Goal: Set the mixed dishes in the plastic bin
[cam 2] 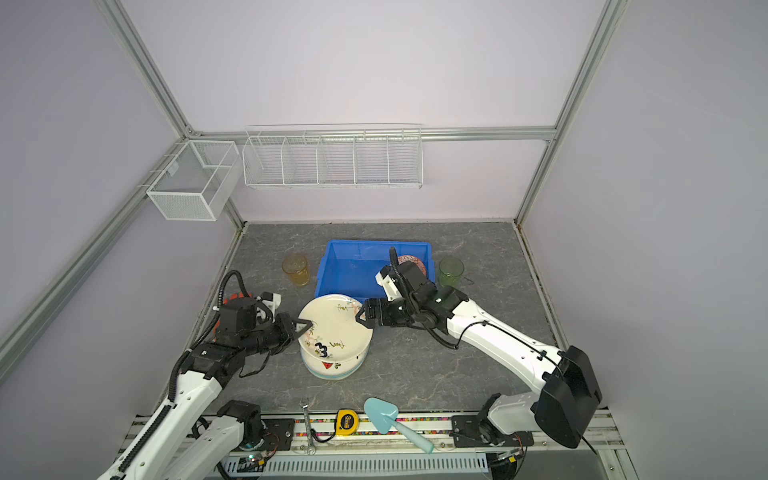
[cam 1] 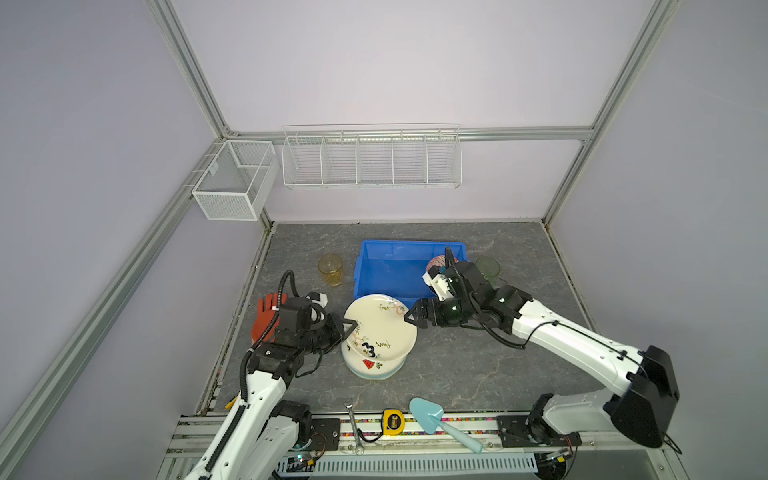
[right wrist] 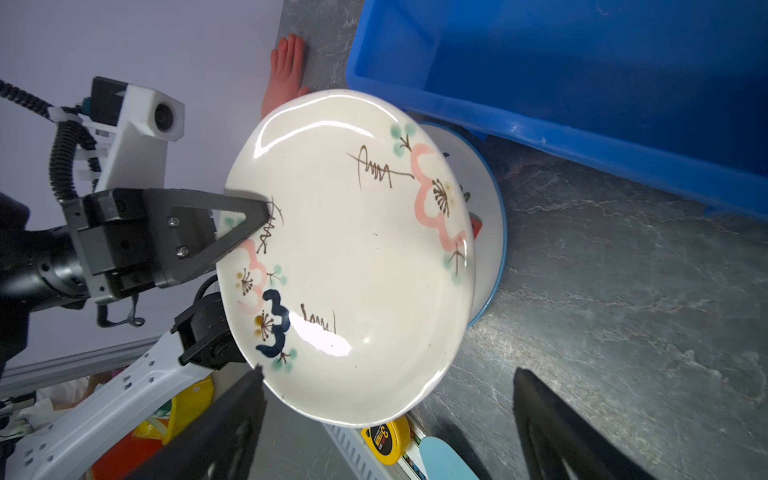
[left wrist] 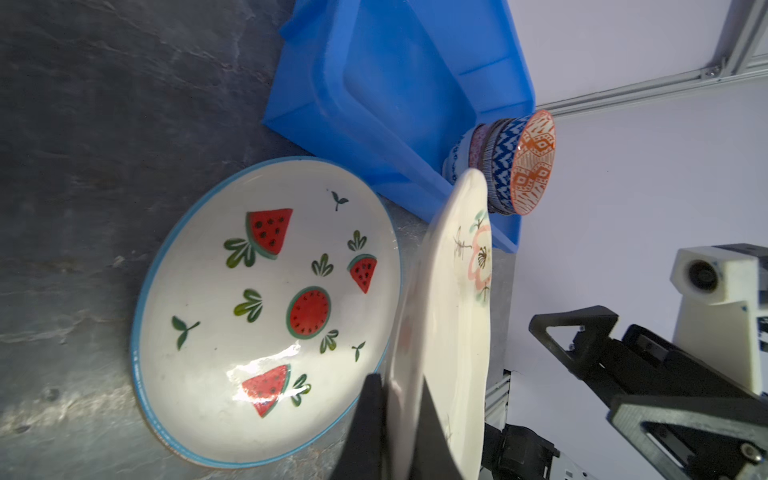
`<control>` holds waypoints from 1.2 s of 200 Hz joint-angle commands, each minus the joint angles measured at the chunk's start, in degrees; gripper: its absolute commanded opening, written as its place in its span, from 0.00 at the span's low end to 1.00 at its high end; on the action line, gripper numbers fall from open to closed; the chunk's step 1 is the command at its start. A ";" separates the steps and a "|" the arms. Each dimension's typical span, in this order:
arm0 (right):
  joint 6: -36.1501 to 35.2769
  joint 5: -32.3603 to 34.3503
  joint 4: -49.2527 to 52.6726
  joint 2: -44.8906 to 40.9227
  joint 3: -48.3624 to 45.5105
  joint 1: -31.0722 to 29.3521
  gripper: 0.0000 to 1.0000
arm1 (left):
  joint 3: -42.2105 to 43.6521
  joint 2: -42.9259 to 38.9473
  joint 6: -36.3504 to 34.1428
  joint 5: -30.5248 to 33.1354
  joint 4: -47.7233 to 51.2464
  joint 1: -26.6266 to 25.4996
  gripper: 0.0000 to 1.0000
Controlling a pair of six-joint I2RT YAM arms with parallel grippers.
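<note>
Cream plate (cam 1: 380,328) marked "3" hangs tilted over the watermelon plate (left wrist: 266,307), blue bin (cam 1: 399,248) just past them at 12 o'clock. Left gripper (cam 1: 352,325) is clamped on its 9 o'clock rim, right gripper (cam 1: 409,319) is spread wide just beside the 3 o'clock rim, gripping nothing. Left wrist view shows the whole watermelon pattern and the bowl stack (left wrist: 515,166) at the bin's 3 o'clock end; both top views mostly hide them
</note>
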State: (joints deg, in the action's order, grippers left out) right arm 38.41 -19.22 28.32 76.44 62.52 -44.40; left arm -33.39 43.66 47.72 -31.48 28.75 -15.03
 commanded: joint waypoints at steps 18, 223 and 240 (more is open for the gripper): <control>3.73 -6.61 -4.87 -5.74 -5.42 3.81 0.95 | -4.78 2.32 0.41 -8.11 -13.23 -0.18 0.00; 13.34 -11.83 -20.29 -9.25 -10.71 8.93 0.50 | -4.49 8.70 5.32 -8.10 -29.98 -7.57 0.00; 13.66 -11.54 -21.08 -8.97 -10.75 9.06 0.44 | -4.24 9.23 5.37 -8.15 -30.39 -7.79 0.00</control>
State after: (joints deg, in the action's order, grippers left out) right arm 51.16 -30.79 10.46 66.94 50.74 -35.70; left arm -35.88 52.84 51.44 -38.50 4.91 -22.28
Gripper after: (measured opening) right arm 0.470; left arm 0.087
